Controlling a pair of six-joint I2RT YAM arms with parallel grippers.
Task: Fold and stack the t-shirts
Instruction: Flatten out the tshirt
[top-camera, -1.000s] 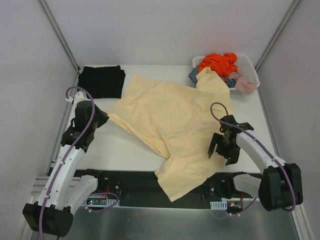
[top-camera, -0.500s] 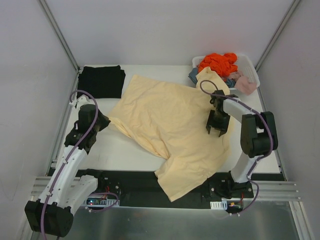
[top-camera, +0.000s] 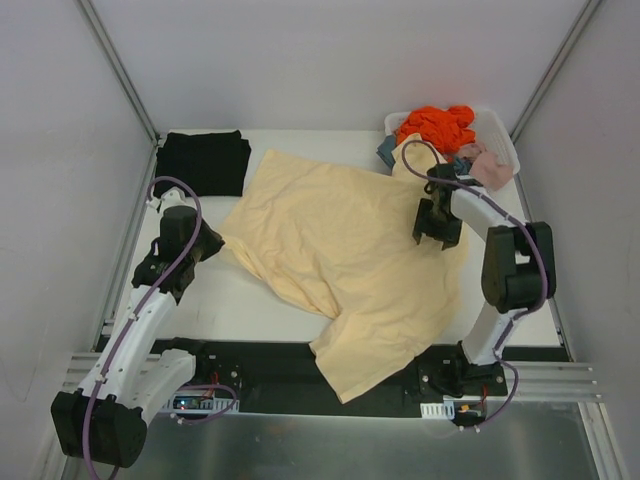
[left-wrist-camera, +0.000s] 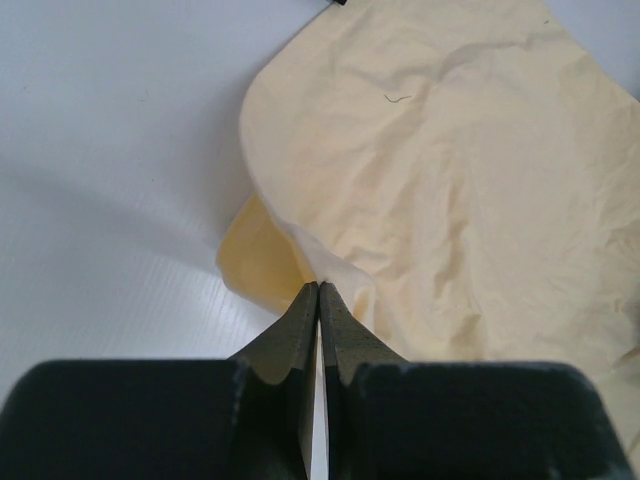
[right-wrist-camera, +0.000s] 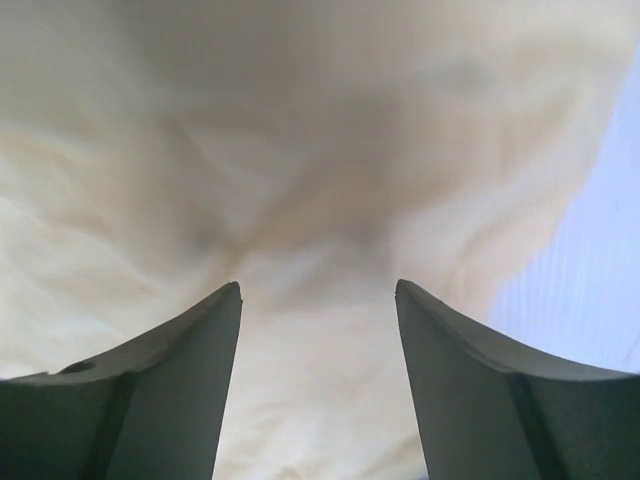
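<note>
The cream-yellow t-shirt (top-camera: 345, 250) lies spread and crumpled across the table, its lower part hanging over the near edge. The black t-shirt (top-camera: 203, 162) lies folded at the far left corner. My left gripper (top-camera: 207, 243) is at the cream shirt's left edge; in the left wrist view its jaws (left-wrist-camera: 318, 286) are shut on a raised fold of that edge (left-wrist-camera: 335, 272). My right gripper (top-camera: 437, 224) hovers open just over the shirt's right side, near its sleeve; the right wrist view shows cream cloth (right-wrist-camera: 320, 200) between its spread fingers (right-wrist-camera: 318, 290).
A white slotted basket (top-camera: 503, 140) at the far right corner holds orange cloth (top-camera: 437, 124) and pink cloth (top-camera: 490, 170). Bare white table (top-camera: 230, 295) shows at the front left. Grey walls and metal frame posts close in the sides.
The right arm has swung from the front right to the far right, over the shirt near the basket. The left gripper has shifted slightly right at the shirt's left edge.
</note>
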